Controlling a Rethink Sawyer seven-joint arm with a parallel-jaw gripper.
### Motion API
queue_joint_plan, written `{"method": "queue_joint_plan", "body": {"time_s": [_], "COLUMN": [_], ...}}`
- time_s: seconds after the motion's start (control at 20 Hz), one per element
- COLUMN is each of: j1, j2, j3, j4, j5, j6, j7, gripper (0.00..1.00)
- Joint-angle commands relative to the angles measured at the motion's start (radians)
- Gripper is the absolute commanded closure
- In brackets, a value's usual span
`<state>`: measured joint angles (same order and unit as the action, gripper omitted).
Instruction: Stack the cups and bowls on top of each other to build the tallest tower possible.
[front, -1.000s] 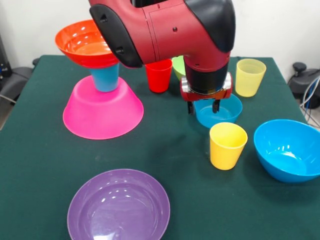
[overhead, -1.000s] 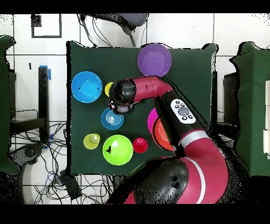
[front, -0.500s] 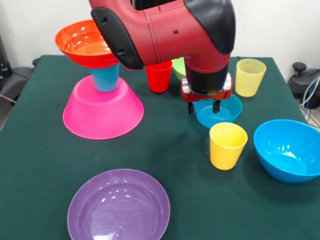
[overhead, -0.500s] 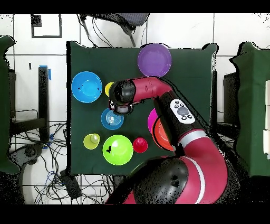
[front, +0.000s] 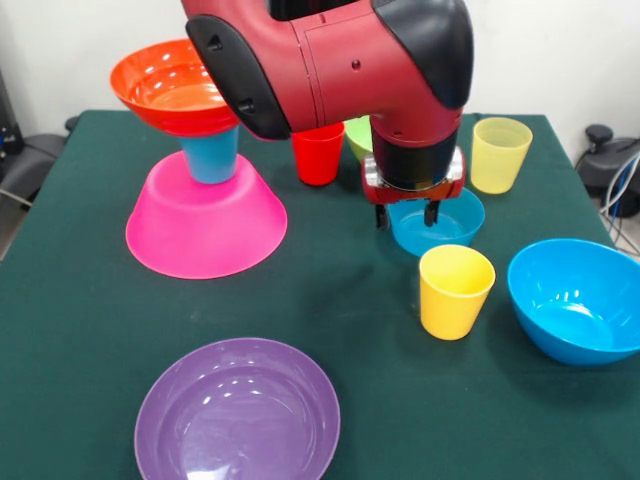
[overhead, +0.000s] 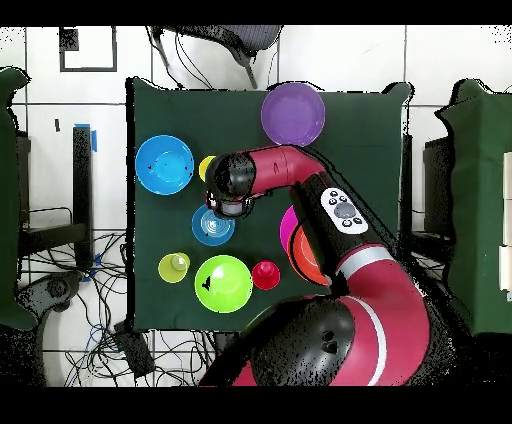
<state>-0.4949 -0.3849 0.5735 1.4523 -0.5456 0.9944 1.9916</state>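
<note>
Your tool (front: 408, 216) hangs released, fingers apart over the near rim of the small blue bowl (front: 440, 226); the yellow cup (front: 455, 291) stands just in front of it; the tower (front: 200, 170) stands well aside.

glossy plastic bowls (front: 237, 410), matt green tablecloth (front: 80, 330)

Orange bowl (front: 172, 88) on blue cup (front: 211, 155), atop inverted pink bowl (front: 205, 225)
</note>
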Motion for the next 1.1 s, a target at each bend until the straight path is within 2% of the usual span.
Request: {"method": "queue_joint_plan", "body": {"time_s": [0.05,0.35,0.65,1.1], "j1": [0.025,0.039,0.042,0.047], "j2": [0.039,0.073,0.080,0.086], "j3": [-0.039,-0.060,-0.073,-0.074], "j4": [0.008,-0.010,0.015,-0.009], "j5": [-0.105,-0.146,-0.193,-0.190], "j6": [-0.003,-0.006,-0.048,-0.038], "j7": [-0.189,-0.167,-0.155,-0.116], "gripper": [0.00,0.00,0.00,0.00]}}
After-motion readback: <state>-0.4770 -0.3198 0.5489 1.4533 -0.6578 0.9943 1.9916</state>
